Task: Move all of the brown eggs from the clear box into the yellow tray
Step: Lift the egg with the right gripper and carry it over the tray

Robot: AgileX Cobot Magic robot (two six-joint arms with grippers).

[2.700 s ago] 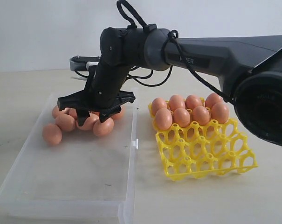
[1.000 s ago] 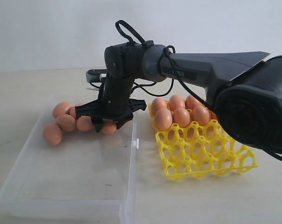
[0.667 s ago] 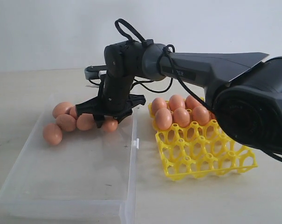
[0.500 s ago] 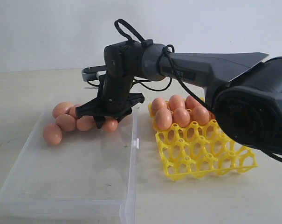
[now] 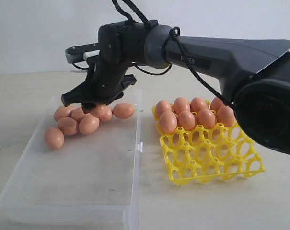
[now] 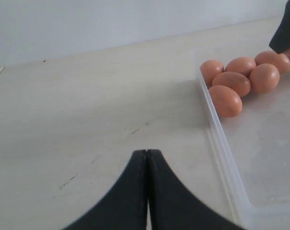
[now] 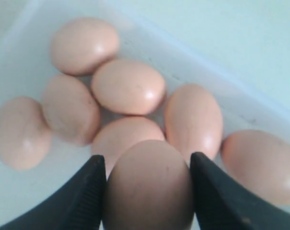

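Right pincer (image 7: pixel 148 165) grips 1 egg (image 7: pixel 149 191), left pincer (image 6: pixel 147 155) shut; box (image 5: pixel 68 191) holds 7, tray (image 5: pixel 207 158) 8.

Matte brown eggs (image 5: pixel 88 124), clear plastic box (image 5: pixel 77 172), yellow plastic tray (image 5: pixel 212 176)

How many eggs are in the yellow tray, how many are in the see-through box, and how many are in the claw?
brown eggs in the yellow tray: 8
lying in the clear box: 7
brown egg in the right claw: 1
Total: 16 eggs
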